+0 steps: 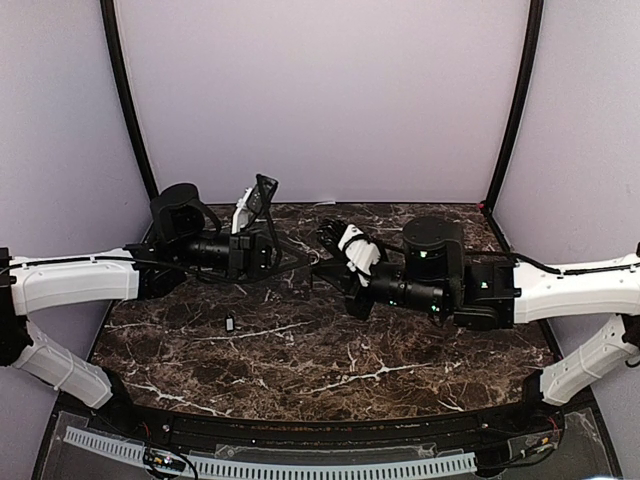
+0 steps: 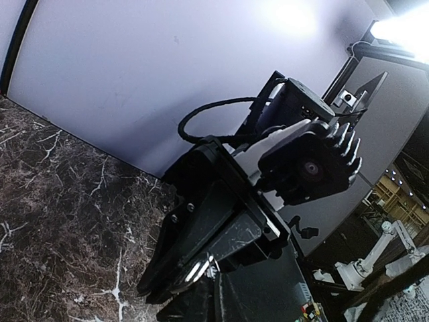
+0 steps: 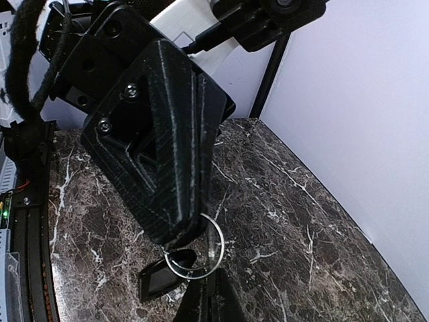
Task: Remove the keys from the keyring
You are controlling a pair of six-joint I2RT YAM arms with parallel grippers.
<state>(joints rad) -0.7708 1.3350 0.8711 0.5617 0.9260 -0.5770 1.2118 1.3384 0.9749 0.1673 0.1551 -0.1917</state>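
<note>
Left end effector (image 3: 177,233) pinching keyring (image 3: 222,247), dangling key (image 3: 158,278), loose key (image 1: 229,323) only overhead

No text, label, brand, number or sign can be read in any of the three views. The small coloured spots at 5 o'clock in the left wrist view are too small and blurred to make out.
</note>
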